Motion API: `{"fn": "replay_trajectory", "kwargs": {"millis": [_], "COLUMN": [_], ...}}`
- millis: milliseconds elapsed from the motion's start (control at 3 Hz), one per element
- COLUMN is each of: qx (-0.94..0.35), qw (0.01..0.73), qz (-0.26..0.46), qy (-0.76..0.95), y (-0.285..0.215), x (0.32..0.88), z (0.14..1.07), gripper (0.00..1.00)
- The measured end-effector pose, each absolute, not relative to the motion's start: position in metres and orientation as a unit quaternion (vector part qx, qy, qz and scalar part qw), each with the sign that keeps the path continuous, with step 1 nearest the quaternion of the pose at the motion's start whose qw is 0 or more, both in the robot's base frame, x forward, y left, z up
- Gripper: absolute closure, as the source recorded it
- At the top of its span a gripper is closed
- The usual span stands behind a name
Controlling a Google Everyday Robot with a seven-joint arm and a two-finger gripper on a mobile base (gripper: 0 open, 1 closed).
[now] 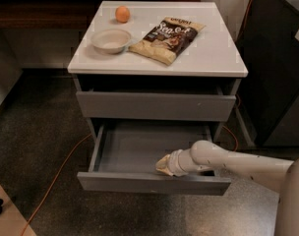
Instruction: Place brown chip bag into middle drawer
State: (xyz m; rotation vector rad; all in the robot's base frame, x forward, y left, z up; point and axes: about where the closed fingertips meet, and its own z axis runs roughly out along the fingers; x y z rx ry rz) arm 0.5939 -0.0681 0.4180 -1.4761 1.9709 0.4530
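Observation:
The brown chip bag (166, 38) lies flat on the white cabinet top (213, 58), right of the white bowl. The middle drawer (139, 146) stands pulled open below a closed grey drawer front (154, 106), and its grey inside shows nothing but my gripper. My gripper (162, 165) reaches in from the right on a white arm (238, 163). It sits low inside the open drawer, just behind the front panel (154, 183) and right of its middle. It is far from the bag.
A white bowl (111, 40) and an orange ball-like fruit (122, 14) sit on the cabinet top at the left. A dark cabinet (280, 73) stands to the right. An orange cable (56, 186) runs over the dark floor at the left.

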Motion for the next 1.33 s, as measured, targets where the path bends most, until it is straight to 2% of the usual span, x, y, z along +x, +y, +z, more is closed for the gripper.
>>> {"fn": "replay_trajectory", "kwargs": {"millis": [1333], "qx": [-0.55], "qw": [0.322], "qz": [0.184], "qy": [0.749], "y": [-0.06], "x": [0.555], "z": [0.436], "gripper": [1.0]}}
